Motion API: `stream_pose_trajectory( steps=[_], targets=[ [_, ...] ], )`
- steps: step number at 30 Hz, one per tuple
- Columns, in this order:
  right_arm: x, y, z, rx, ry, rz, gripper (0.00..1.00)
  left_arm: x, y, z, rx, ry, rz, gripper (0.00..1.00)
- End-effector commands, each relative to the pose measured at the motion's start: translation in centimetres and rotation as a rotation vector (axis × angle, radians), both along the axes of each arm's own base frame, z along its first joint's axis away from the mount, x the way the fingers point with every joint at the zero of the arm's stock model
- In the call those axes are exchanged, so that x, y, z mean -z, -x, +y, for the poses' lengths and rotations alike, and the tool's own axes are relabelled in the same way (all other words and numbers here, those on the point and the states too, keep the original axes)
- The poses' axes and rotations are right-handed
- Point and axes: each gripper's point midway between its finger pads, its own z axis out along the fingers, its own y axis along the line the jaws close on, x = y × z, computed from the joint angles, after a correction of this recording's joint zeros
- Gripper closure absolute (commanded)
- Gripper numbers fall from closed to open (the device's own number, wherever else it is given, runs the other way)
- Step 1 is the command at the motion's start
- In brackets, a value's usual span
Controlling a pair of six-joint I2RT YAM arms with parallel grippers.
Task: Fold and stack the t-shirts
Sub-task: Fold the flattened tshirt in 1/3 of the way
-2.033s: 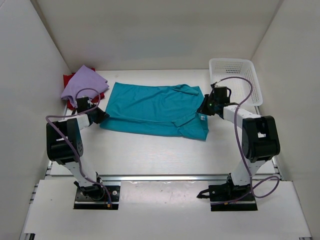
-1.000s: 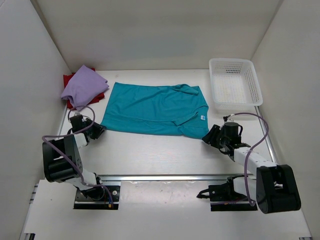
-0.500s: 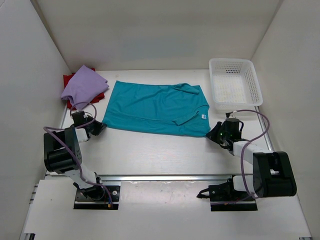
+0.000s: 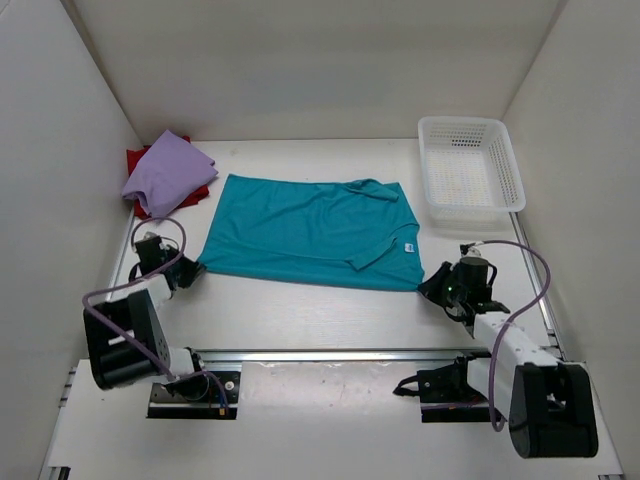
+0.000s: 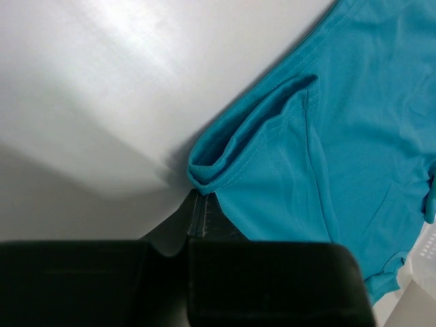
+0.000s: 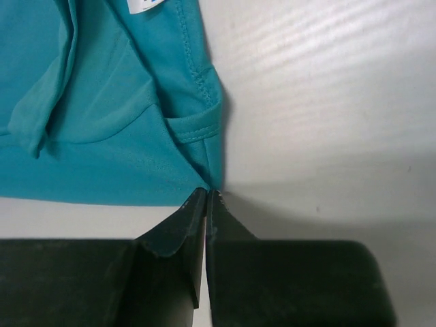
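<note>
Mid-bench [image 4: 320, 315]: teal t-shirt [image 4: 310, 230] partly folded, white neck label toward right end. Left pincer [image 4: 192, 270] clenched on near-left hem corner, cloth bunched at tips. Right pincer [image 4: 427, 288] clenched on near-right corner. Lavender t-shirt [image 4: 165, 172] folded atop red t-shirt [image 4: 134, 158], far-left corner. White mesh basket [image 4: 470, 123] far right.

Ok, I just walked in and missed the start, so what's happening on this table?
Two robot arms are working on the teal t-shirt, which lies partly folded mid-table. The left pincer is shut on its near left corner, and the right pincer on its near right corner. A lavender t-shirt lies on a red t-shirt at the far left, neither being touched. A white mesh basket sits at the far right.
</note>
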Motion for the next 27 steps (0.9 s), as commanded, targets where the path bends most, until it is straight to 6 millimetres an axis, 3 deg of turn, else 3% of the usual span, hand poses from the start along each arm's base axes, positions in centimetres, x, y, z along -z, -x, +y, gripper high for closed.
stream_pose_trajectory(
  steps=[1,4,5,6,7,8,9,10,11,16,18,19,20,21,23,27],
  targets=[
    [0.5,1.8,-0.4,0.03,-0.036,0.027,1.0,0.5,3.8,0.5,-0.01,-0.008,0.067,1.0],
    [0.1,3.2,0.6,0.001,-0.096,0.021,1.0,1.9,7.7,-0.3,-0.009,-0.022,0.138,1.0],
    [0.2,3.3,0.7,0.005,-0.083,0.01,1.0,1.8,8.4,-0.6,-0.012,-0.019,0.132,0.92],
    [-0.1,3.4,1.1,-0.001,-0.062,-0.003,0.93,1.9,9.2,-1.1,-0.013,0.004,0.115,0.85],
    [-0.1,3.5,1.1,0.004,-0.046,-0.006,0.83,2.2,9.8,-1.7,-0.013,0.033,0.103,0.72],
    [-0.3,3.4,0.9,0.012,-0.041,-0.013,0.78,2.0,9.9,-1.8,-0.02,0.043,0.09,0.44],
    [-0.7,3.2,0.6,0.023,-0.042,-0.019,0.71,1.6,9.9,-2.1,-0.02,0.047,0.063,0.33],
    [-1.5,2.9,0.8,0.005,-0.059,-0.047,0.67,1.1,9.6,-2.0,-0.014,0.024,0.035,0.08],
    [-1.5,3.0,0.9,-0.007,-0.058,-0.046,0.58,0.3,9.0,-2.1,-0.002,0.017,0.015,0.01],
    [-6.1,1.2,1.0,-0.045,0.026,-0.157,0.53,-4.6,6.1,-0.6,0.06,-0.15,-0.076,0.01],
    [-7.8,0.9,2.8,-0.121,0.021,-0.218,0.66,-7.4,3.8,-2.2,0.142,-0.172,-0.205,0.03],
    [-8.3,0.3,3.2,-0.135,0.025,-0.237,0.8,-8.0,3.4,-4.3,0.206,-0.16,-0.24,0.1],
    [-8.3,0.1,4.6,-0.176,0.02,-0.225,0.97,-9.2,2.6,-6.4,0.265,-0.167,-0.313,0.3],
    [-8.3,0.0,5.3,-0.207,0.029,-0.225,1.0,-9.9,2.0,-7.3,0.275,-0.164,-0.354,0.52],
    [-7.5,-0.9,7.8,-0.297,0.055,-0.197,1.0,-9.7,1.8,-11.2,0.361,-0.163,-0.365,0.74],
    [-6.2,-2.4,11.6,-0.43,0.04,-0.154,1.0,-8.0,1.7,-16.0,0.514,-0.142,-0.356,0.79]
  ],
)
